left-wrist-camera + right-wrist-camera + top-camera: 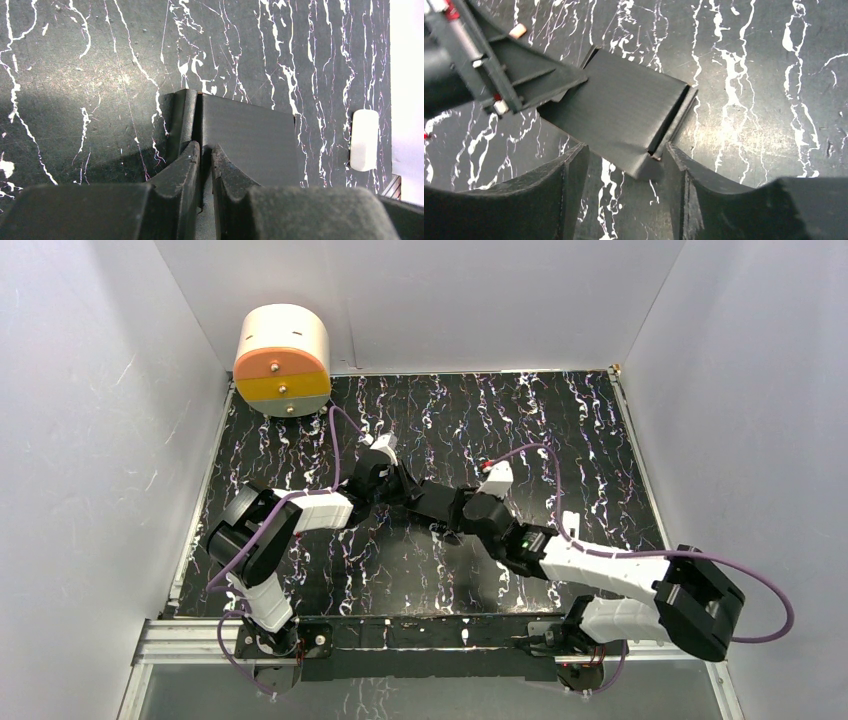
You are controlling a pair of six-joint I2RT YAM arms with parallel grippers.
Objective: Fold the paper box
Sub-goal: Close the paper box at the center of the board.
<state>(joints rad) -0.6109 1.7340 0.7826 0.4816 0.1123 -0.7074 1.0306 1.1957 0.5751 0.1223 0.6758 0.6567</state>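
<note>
The black box [619, 105] lies in the middle of the table [520, 410], between the two hands. The left hand [205, 150] is clenched on a flap at one end. The right hand [625, 150] is released, spread wide around the opposite corner.

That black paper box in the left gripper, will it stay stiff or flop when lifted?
Probably light and bendy: the paper box looks like thin creased card. Its end flap stands ajar and would likely swing. Pinched by one edge in the left gripper, it may sag or twist.
</note>
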